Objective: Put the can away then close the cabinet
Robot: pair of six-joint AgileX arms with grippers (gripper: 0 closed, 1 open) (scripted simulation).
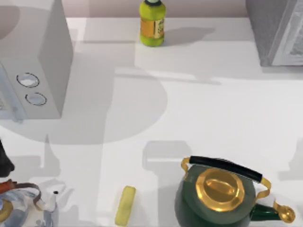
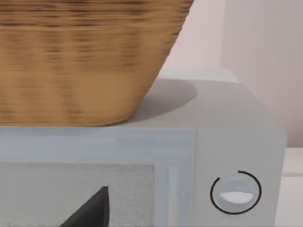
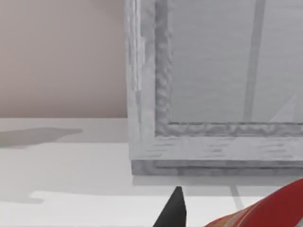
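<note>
- Top view: table (image 1: 213,109) carries a microwave (image 1: 45,61) at left, cabinet (image 1: 277,30) at far right, yellow-green bottle (image 1: 152,23) at the back, green kettle (image 1: 222,196) in front, a yellow bar (image 1: 125,205) beside it.
- Left wrist view: faces the microwave (image 2: 142,156) with a woven basket (image 2: 80,56) on top; one dark fingertip (image 2: 90,210) visible; jaw state cannot be told. Judged idle.
- Right wrist view: red can (image 3: 265,213) close to a dark fingertip (image 3: 175,210), near the cabinet (image 3: 213,94) front. Grip likely but unconfirmed. Judged step: carrying toward the cabinet. Next: align with the opening, insert, release, then shut the door.
</note>
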